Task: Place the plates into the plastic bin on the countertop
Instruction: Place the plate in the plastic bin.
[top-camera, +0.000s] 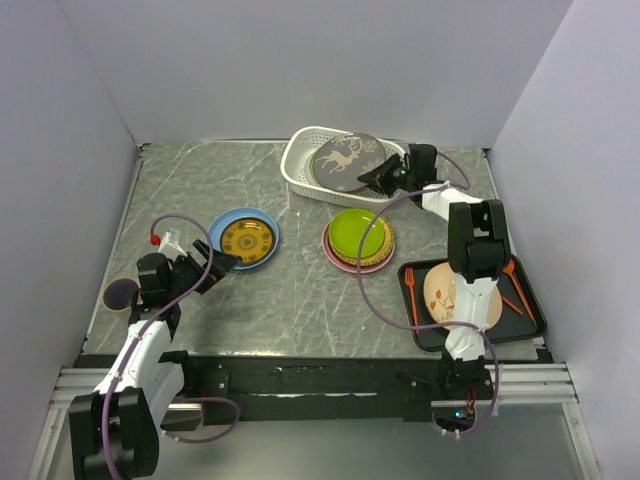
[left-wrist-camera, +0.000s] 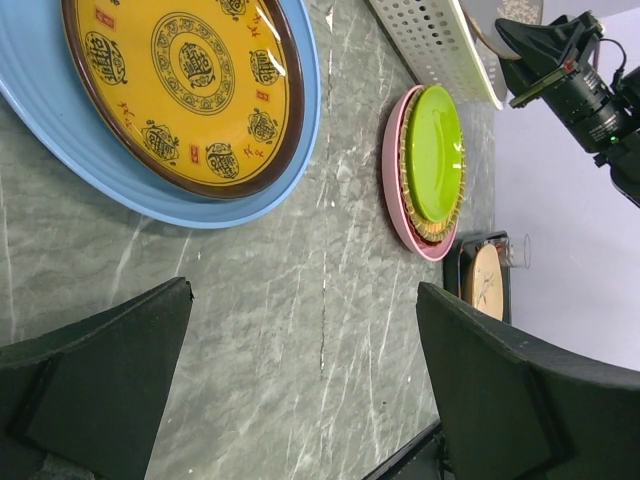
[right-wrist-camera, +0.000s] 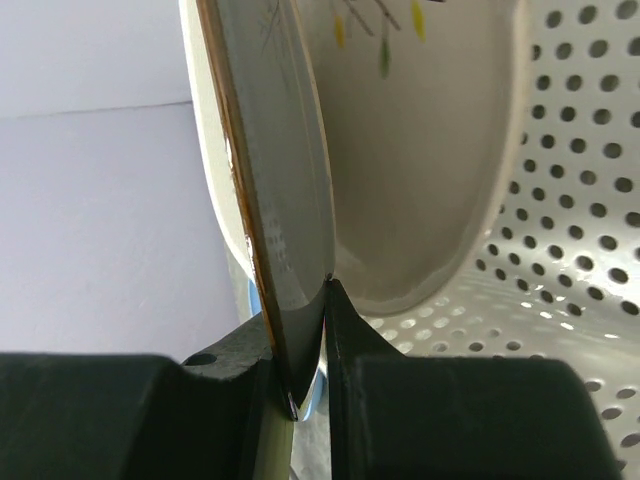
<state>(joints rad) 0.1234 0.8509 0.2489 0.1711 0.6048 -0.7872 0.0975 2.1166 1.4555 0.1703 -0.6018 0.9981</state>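
The white perforated plastic bin (top-camera: 298, 165) stands at the back of the countertop (top-camera: 300, 300). My right gripper (top-camera: 385, 178) is shut on the rim of the brown deer plate (top-camera: 347, 160), which tilts over the bin. In the right wrist view the gripper (right-wrist-camera: 305, 330) pinches that plate's edge (right-wrist-camera: 275, 200), with a cream sprig plate (right-wrist-camera: 410, 150) behind it inside the bin (right-wrist-camera: 570, 200). My left gripper (top-camera: 205, 268) is open and empty near a blue plate (top-camera: 262, 222) holding a yellow patterned plate (top-camera: 246, 240). A lime green plate (top-camera: 358, 234) tops a straw and pink stack.
A flat black tray (top-camera: 525, 325) at the right front holds a cream plate (top-camera: 448, 293) and orange utensils. A small dark disc (top-camera: 120, 293) lies at the left edge. The left wrist view shows the blue plate (left-wrist-camera: 300, 130), the green stack (left-wrist-camera: 437, 150) and bare marble (left-wrist-camera: 300, 330) between its jaws.
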